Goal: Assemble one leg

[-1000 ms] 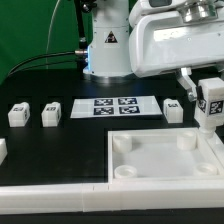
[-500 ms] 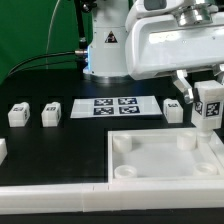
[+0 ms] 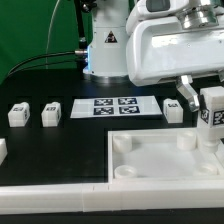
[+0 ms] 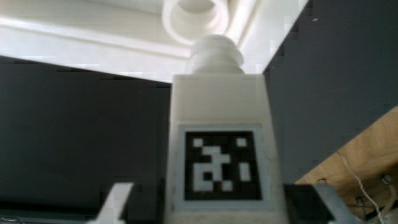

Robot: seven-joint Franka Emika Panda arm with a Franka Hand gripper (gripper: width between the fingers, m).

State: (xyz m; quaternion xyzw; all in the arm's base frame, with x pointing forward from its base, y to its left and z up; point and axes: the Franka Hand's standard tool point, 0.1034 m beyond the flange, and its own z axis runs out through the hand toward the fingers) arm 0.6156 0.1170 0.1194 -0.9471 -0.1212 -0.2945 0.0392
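Observation:
My gripper [image 3: 209, 100] is shut on a white leg [image 3: 211, 117] and holds it upright above the far right corner of the large white panel [image 3: 150, 165]. In the wrist view the leg [image 4: 221, 120] fills the middle, its marker tag facing the camera, between my fingers [image 4: 121, 203]. My gripper [image 4: 219, 208] grips it near the tag end. The leg's peg tip points toward a round corner socket [image 4: 194, 14] of the panel and does not touch it. Three more legs lie on the black table: two on the exterior view's left [image 3: 18, 114] [image 3: 51, 113] and one [image 3: 174, 110] near the gripper.
The marker board [image 3: 117, 106] lies behind the panel. A white rail [image 3: 50, 196] runs along the front edge, and a small white piece [image 3: 2, 150] shows at the exterior view's left edge. The robot base [image 3: 105, 50] stands at the back.
My gripper with the leg has moved slightly toward the exterior view's front over the panel's far right corner. The other parts have not moved.

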